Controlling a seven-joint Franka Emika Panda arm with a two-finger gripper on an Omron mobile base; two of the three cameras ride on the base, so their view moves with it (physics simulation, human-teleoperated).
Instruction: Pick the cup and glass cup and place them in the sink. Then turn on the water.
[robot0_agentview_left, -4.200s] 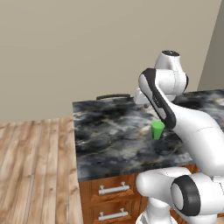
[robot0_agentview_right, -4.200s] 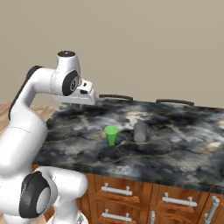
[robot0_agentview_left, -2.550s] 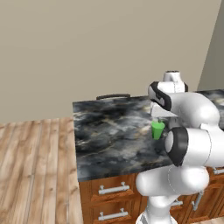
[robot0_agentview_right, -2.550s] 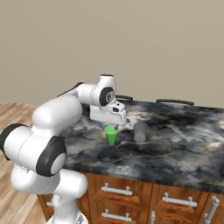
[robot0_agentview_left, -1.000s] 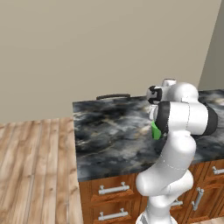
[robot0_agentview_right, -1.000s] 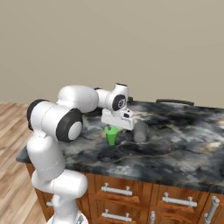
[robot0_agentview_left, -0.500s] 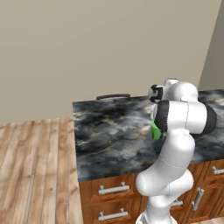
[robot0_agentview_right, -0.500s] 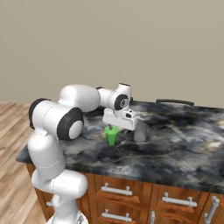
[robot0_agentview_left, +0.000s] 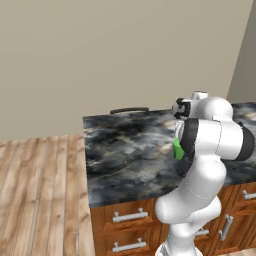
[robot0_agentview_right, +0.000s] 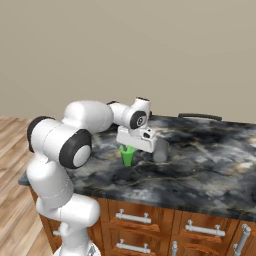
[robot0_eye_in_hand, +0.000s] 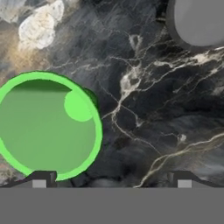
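We see the green cup (robot0_agentview_right: 127, 155) standing upright on the dark marble counter (robot0_agentview_right: 210, 165), and the gripper (robot0_agentview_right: 134, 145) hangs right above it, pointing down. Looking down from the hand, the cup (robot0_eye_in_hand: 47, 127) is a big green ring at the left, and its rim comes close to the left finger tip (robot0_eye_in_hand: 40, 178). The right finger tip (robot0_eye_in_hand: 183, 179) is over bare counter (robot0_eye_in_hand: 144, 109). The jaws are wide apart and hold nothing. The grey glass cup (robot0_agentview_right: 160, 150) stands just beside the green cup, on its right in the right base view, and the two do not touch. From the hand, the glass cup (robot0_eye_in_hand: 197, 22) sits in the top right corner, with a stretch of bare stone between it and the green cup. In the left base view the arm hides only the right part of the cup (robot0_agentview_left: 177, 148), which stands back from the counter's front edge (robot0_agentview_left: 125, 187). There is open stone to the left of the cup there.
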